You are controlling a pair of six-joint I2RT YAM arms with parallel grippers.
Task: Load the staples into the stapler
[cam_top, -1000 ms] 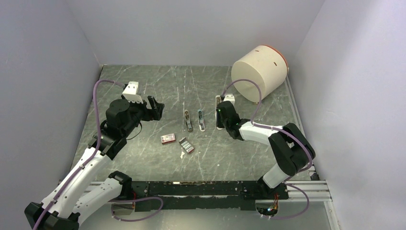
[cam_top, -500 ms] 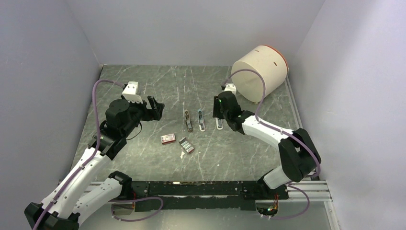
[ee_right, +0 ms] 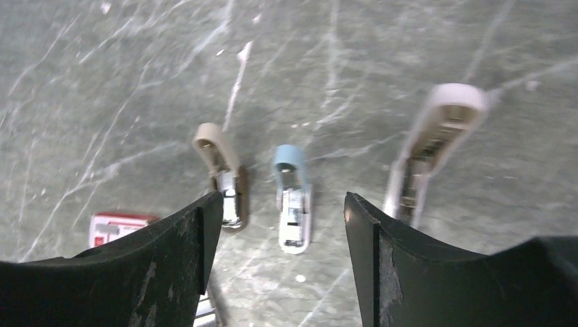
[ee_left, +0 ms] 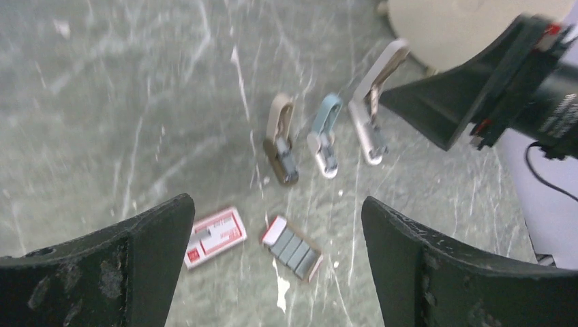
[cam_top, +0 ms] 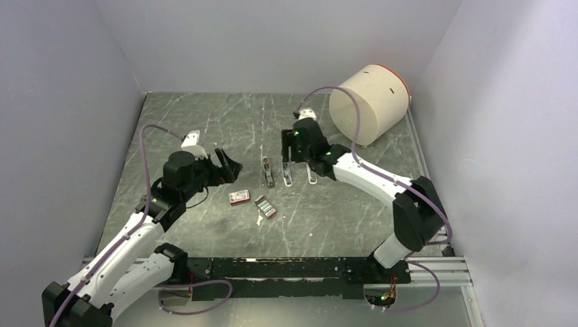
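So the staples (cam_top: 265, 206) are just sitting on the table (cam_top: 204, 122), right beside the little red box (cam_top: 239, 197). They're a bit nearer the arms than the row of opened-up tan stapler (cam_top: 268, 172), blue stapler (cam_top: 287, 172) and pale stapler (cam_top: 311, 174), and nothing is touching them. Left gripper (cam_top: 228, 167) is spread wide with nothing in it, hovering up left of the box, and the right gripper (ee_right: 281, 201) is spread and empty too, hanging over the far end of that row.
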